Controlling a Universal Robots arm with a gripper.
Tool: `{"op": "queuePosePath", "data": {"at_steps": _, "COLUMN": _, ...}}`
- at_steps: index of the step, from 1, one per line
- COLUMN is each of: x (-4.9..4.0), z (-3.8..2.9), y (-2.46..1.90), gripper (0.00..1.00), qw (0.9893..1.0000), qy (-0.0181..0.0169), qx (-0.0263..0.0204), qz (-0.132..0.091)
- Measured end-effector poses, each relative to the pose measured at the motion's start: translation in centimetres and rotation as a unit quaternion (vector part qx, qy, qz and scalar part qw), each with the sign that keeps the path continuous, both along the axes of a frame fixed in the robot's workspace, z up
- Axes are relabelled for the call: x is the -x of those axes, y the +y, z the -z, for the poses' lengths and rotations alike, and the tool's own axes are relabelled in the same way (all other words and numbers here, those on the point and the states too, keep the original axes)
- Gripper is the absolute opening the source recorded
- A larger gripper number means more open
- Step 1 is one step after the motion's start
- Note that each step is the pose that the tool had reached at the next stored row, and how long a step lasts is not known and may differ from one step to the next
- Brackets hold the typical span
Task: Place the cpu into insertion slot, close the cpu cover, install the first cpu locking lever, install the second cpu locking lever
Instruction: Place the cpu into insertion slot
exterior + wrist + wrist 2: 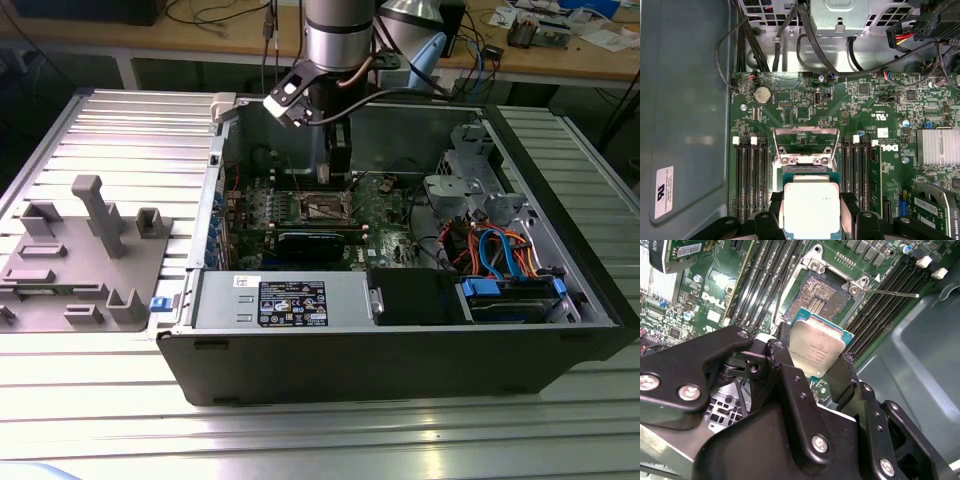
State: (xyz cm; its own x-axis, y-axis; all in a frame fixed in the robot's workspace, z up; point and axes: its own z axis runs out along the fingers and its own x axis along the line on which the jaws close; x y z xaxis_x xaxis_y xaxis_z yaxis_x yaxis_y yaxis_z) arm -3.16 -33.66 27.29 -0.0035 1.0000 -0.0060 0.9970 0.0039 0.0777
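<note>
Exterior view, going from its left to its right: you've got a grey fixture tray (85,260) on the ribbed tabletop (300,440). Next is the open computer case (400,370) with a black label (292,302) on the silver box up front. The arm (338,40) reaches down into it over the green board, and orange and blue cables (495,250) sit further right. In both wrist views your jaws are clamped on opposite edges of the cpu (819,354) (811,207), held clear of the insertion slot (817,295), not seated. In the first wrist view the cpu cover (806,145) stands flipped up, and there's a white printed sticker (664,192) on the case wall.
</note>
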Motion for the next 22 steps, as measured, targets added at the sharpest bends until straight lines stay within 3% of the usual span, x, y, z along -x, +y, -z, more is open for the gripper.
{"op": "queuePosePath", "data": {"at_steps": 7, "x": 0.08, "z": 1.89, "y": 0.24, "gripper": 0.54, "qw": 1.0, "qy": -0.0011, "qx": 0.0, "qz": -0.002}}
{"op": "queuePosePath", "data": {"at_steps": 15, "x": 0.16, "z": 3.46, "y": 0.28, "gripper": 0.54, "qw": 1.0, "qy": -0.0014, "qx": 0.0, "qz": -0.002}}
{"op": "queuePosePath", "data": {"at_steps": 22, "x": 0.16, "z": 3.5, "y": 0.28, "gripper": 0.54, "qw": 1.0, "qy": -0.0014, "qx": 0.0, "qz": -0.002}}
